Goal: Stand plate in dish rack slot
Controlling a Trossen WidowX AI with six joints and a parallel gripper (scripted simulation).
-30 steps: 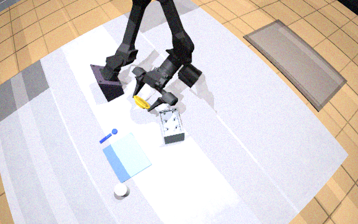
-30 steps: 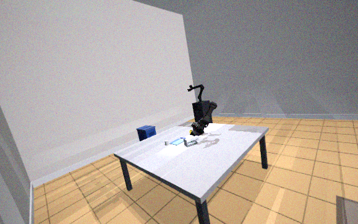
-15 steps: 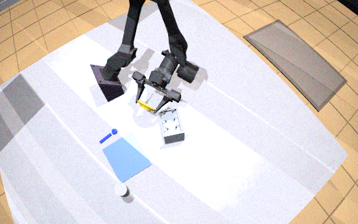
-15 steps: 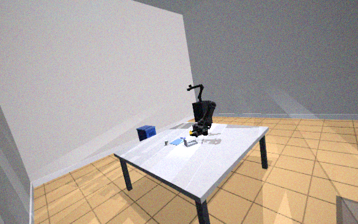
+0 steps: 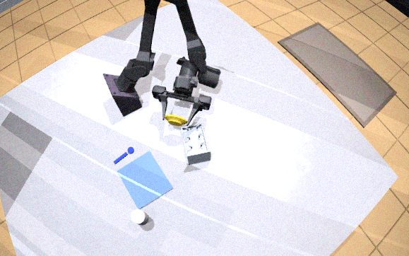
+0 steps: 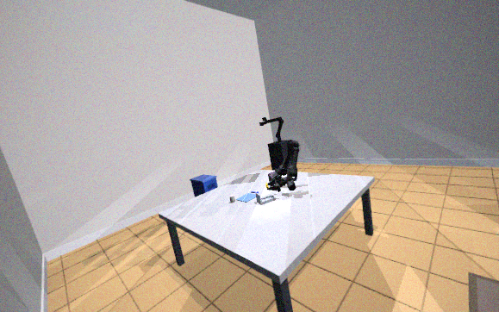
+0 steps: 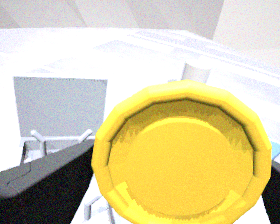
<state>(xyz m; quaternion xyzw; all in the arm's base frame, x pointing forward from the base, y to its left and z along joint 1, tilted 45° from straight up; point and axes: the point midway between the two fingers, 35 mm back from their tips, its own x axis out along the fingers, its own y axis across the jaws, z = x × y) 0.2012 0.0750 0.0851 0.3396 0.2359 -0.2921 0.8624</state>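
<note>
- You are gripping the yellow plate point(image 5: 176, 120) point(image 6: 267, 186) point(image 7: 181, 160) with the gripper point(image 5: 176, 121) point(image 6: 269, 187) point(image 7: 179, 159); its fingers are standing wide apart, pressing the rim from opposite sides.
- In the wrist view, you are seeing the plate's round face turning toward the camera, with the dark fingers reaching in from about eight and four o'clock.
- From above, your plate is hanging just outside the dish rack point(image 5: 200, 158) point(image 6: 258, 199) point(image 7: 61, 107); the rack is sitting at five o'clock from it, near the right-hand fingertip in that picture. You aren't standing the plate in a slot.
- In the wrist view, you are finding the rack's upright grey end panel at ten o'clock from the plate's middle, with pale pegs showing below it.
- Your arm point(image 5: 148, 33) point(image 6: 293, 159) is bending down over the white table point(image 5: 260, 159) point(image 6: 231, 224), and its dark base block point(image 5: 131, 107) is resting at ten o'clock from the plate in the top view.
- Again from above, you are looking at a blue spoon-like piece point(image 5: 121, 158) lying at eight o'clock, and a light-blue square point(image 5: 145, 179) point(image 6: 246, 197) lying flat at seven.
- Beyond that square, also toward seven, a white cylinder point(image 5: 138, 216) point(image 6: 232, 199) point(image 7: 197, 73) is standing; your wrist view is showing it behind the plate, near twelve o'clock.
</note>
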